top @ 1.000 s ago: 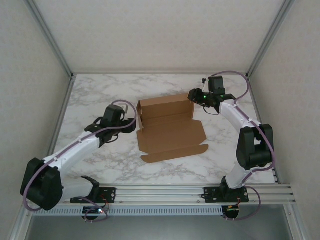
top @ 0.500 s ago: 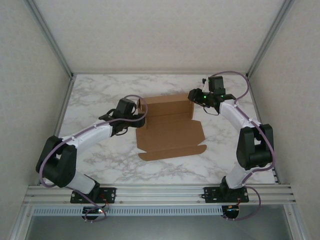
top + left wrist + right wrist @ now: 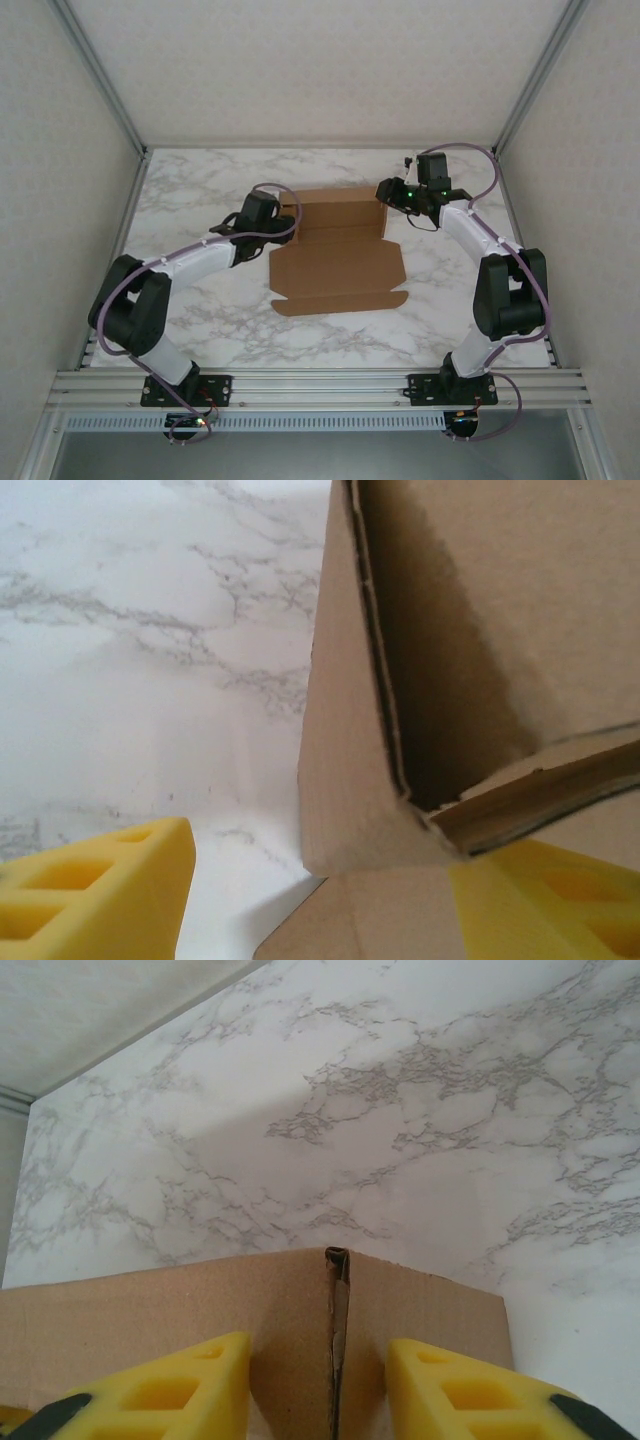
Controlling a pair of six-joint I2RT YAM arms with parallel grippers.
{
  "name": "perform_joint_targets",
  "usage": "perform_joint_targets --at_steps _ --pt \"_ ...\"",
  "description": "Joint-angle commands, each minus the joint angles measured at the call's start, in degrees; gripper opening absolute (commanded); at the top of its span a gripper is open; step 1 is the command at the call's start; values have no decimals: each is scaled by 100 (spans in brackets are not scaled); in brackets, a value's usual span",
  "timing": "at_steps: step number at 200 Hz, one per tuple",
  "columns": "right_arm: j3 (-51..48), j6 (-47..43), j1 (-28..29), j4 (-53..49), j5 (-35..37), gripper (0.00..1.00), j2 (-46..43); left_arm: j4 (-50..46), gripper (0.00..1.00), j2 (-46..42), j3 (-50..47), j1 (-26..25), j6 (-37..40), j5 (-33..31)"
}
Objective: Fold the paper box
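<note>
One marble bench carries the box at its middle, with the back wall upright and the front panel flat. Left claw gapes wide around the left side flap. Right claw sits narrow astride the right rear corner; I cannot tell if it grips. Best to brace right, then swing the left flap square.

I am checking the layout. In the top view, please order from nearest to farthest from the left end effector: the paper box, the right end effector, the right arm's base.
1. paper box: the left end effector is at its far left corner.
2. right end effector: at the box's far right corner.
3. right arm's base: near right, on the rail.
</note>
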Motion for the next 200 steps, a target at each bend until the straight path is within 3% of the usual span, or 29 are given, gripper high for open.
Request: perform_joint_targets --at_steps 1,50,97,134,166,200 --pt "-227 -88 79 -659 5 38 73 613 68 226 232 -40 173 -273" --pt "-247 -109 77 -681 -35 38 58 1000 63 572 321 -41 547 -389" --pt "-249 -83 81 -686 -36 38 69 1214 45 799 248 -22 598 -209" --pt "-282 -39 89 -637 -67 38 52 1282 43 887 111 -22 491 -275" --pt "-295 6 90 -610 -92 38 39 1352 50 881 -84 -22 421 -258" --pt "-297 86 102 -542 -186 38 42 1352 50 908 -243 -25 342 -292"
